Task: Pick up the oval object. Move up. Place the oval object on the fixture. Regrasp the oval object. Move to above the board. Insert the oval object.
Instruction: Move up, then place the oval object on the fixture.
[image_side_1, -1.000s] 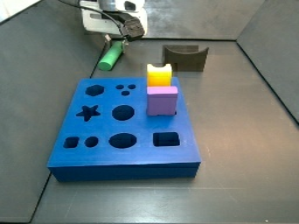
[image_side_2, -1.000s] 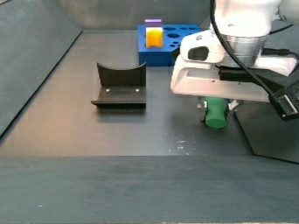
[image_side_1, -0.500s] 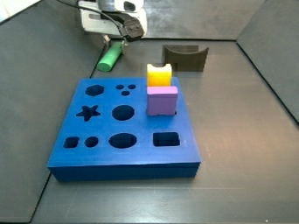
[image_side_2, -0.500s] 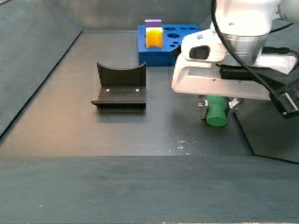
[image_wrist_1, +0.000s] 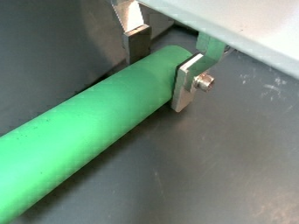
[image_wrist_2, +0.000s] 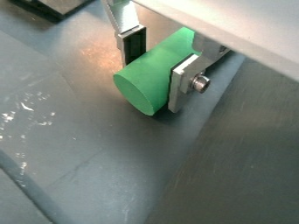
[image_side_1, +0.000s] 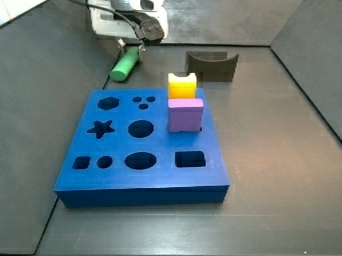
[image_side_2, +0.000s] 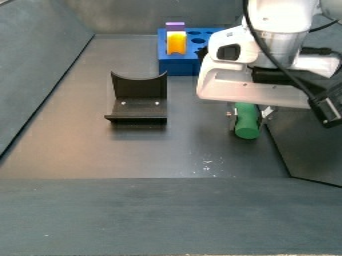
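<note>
The oval object, a smooth green peg (image_side_1: 124, 66), lies near the far left wall, low over the floor. It also shows in a side view (image_side_2: 246, 122). My gripper (image_side_1: 134, 48) is over its far end, and also shows from the other side (image_side_2: 247, 108). In both wrist views the silver fingers (image_wrist_1: 187, 80) press on either side of the peg (image_wrist_1: 93, 114), so the gripper (image_wrist_1: 162, 72) is shut on it. One wrist view shows the gripper (image_wrist_2: 158, 70) near the peg's flat end (image_wrist_2: 149, 83). The fixture (image_side_1: 211, 66) stands apart at the back. The blue board (image_side_1: 114, 145) is in front.
A yellow notched block (image_side_1: 182, 85) and a purple cube (image_side_1: 186, 115) stand on the board's far right part. The board (image_side_2: 181, 66) and fixture (image_side_2: 136, 97) also show in a side view. Dark walls enclose the floor; the left wall is close to the peg.
In one side view the gripper and the green peg have risen slightly together. The fixture, board and blocks have not moved.
</note>
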